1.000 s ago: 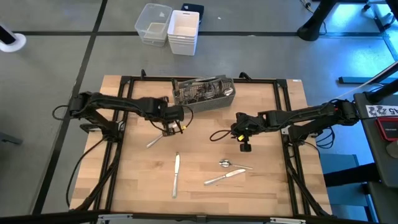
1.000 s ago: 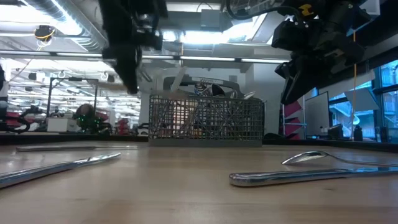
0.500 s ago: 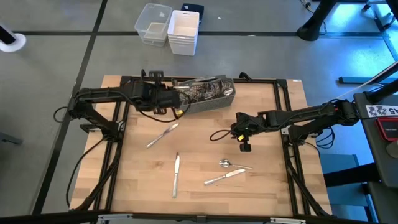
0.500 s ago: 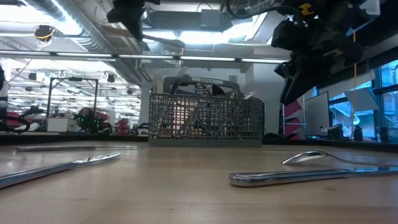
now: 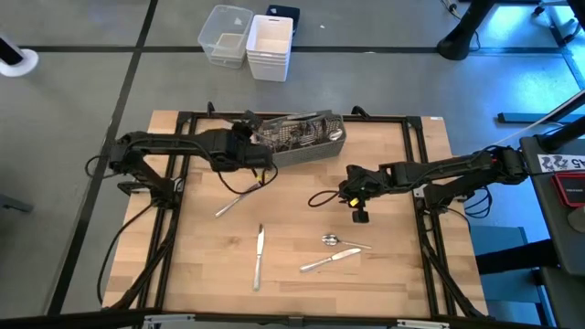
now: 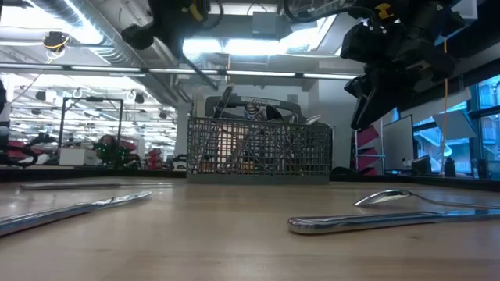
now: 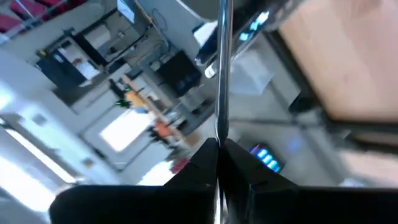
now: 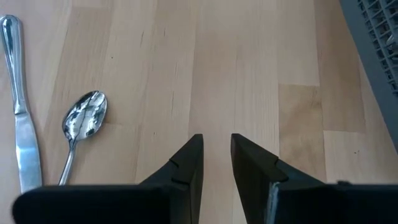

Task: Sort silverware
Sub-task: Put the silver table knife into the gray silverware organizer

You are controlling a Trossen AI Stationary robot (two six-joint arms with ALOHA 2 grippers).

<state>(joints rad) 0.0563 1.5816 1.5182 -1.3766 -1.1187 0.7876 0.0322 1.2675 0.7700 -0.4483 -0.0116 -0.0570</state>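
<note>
**Pinching one piece by the basket, four more waiting on the wood**

Closest to the front edge lie a long knife (image 5: 259, 258) and a shorter knife (image 5: 329, 260), with a spoon (image 5: 340, 241) just behind it. All flat, thin, hard steel: light, I'd say, but slippery. Best taken across the narrow handle, not the polished bowl or blade.

Further in, my right gripper (image 8: 214, 146) hangs over bare table (image 5: 402, 274), fingers a little apart, nothing between them.

Over on my left, another utensil (image 5: 239, 196) lies slanted.

Just beyond it, my left gripper (image 7: 217, 149) is pressed tight on a slim metal shaft (image 7: 222, 74). Fork or spoon, I can't tell. It's up beside the wire basket (image 5: 299, 139), which holds the rest.
</note>
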